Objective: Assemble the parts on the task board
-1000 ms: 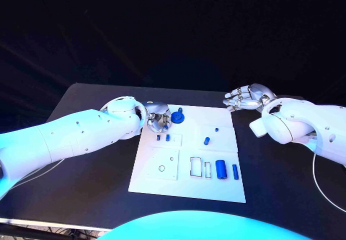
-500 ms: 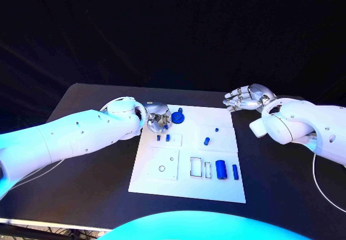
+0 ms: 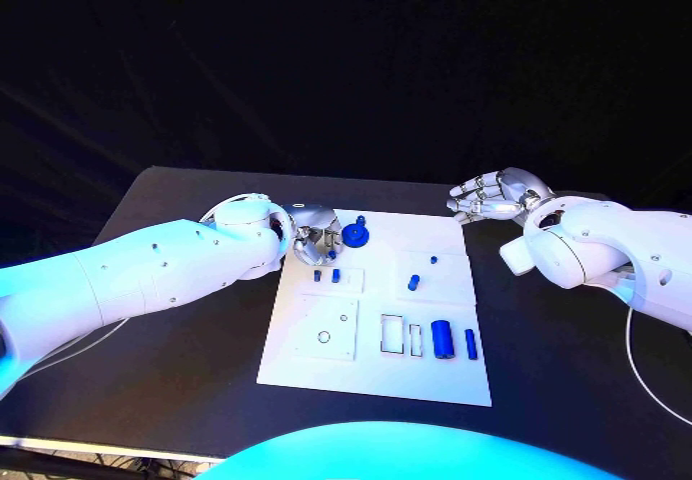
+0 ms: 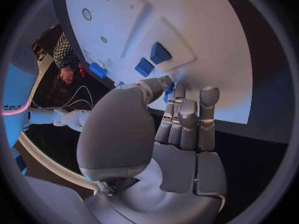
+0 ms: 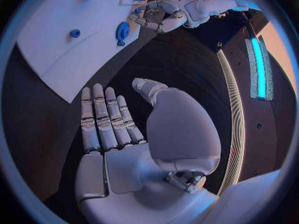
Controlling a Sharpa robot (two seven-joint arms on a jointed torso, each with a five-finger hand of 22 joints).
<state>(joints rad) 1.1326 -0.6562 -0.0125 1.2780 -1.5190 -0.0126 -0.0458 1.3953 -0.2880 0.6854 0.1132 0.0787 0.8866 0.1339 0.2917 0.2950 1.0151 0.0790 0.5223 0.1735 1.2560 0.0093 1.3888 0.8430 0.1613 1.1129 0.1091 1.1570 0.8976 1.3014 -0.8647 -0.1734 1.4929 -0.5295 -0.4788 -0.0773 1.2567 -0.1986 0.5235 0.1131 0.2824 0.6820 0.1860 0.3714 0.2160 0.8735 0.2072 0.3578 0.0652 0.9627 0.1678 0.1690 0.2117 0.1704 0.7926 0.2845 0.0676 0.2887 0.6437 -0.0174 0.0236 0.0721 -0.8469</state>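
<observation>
Left robot hand (image 3: pixel 315 238) sits at the far left corner of the task board (image 3: pixel 375 370), its fingers (image 4: pixel 187 119) curled above the white plate beside a blue gear-shaped part (image 3: pixel 355 236). In the left wrist view the thumb and a fingertip meet at a small blue piece, but whether it is truly pinched I cannot tell. Right robot hand (image 3: pixel 493 194) hovers over the black desk (image 3: pixel 173 340) just past the board's far right corner, released, with fingers (image 5: pixel 102 119) straight and side by side, thumb held apart, holding nothing.

Going by size, the desk carries the task board in its middle, long side running near to far. On the board, a blue cylinder (image 3: pixel 443 339) lies in the near right area, with a slimmer blue bar (image 3: pixel 470 344) just to its right. Left of the cylinder are two empty rectangular slots outlined in dark lines. The blue gear-shaped part stands at the far edge, close to the left hand. Two small blue blocks (image 3: pixel 326 274) stand side by side on a raised square panel near the left hand. A blue peg (image 3: pixel 413 282) stands on the square panel to their right, with a tiny blue stud (image 3: pixel 433 261) just beyond it.
</observation>
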